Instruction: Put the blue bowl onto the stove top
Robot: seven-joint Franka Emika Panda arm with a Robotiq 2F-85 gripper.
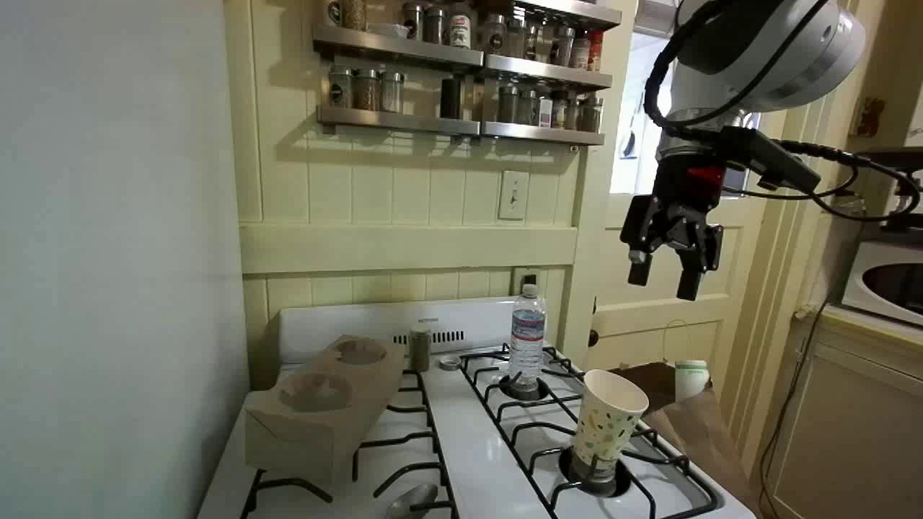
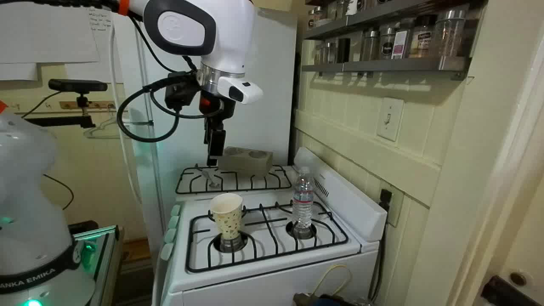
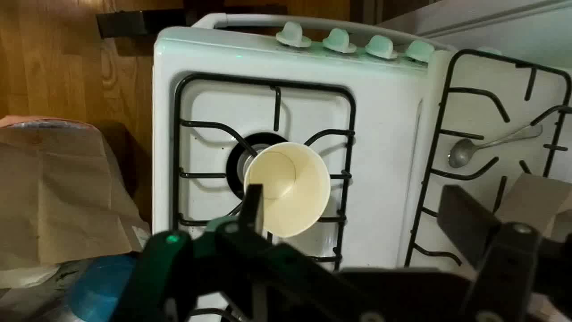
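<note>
Blue bowl (image 3: 98, 288): located off the stove top (image 3: 380, 134), beyond its side edge, just beside the paper bag (image 3: 67, 197); partly hidden behind the gripper (image 1: 663, 280) in the wrist view. The gripper is suspended above stove level, pointing down, jaws wide apart. Paper cup (image 2: 227, 214): front corner, bag side. Water bottle (image 2: 303, 199): upright, rear corner, same side. Spoon (image 3: 467, 150): near the front edge, opposite side. Carton (image 1: 324, 425): opposite side, toward the rear corner.

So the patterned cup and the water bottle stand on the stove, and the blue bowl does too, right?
Not quite: the wrist view shows the blue bowl off the stove, near a brown paper bag. The cup and bottle do stand on the stove.
</note>
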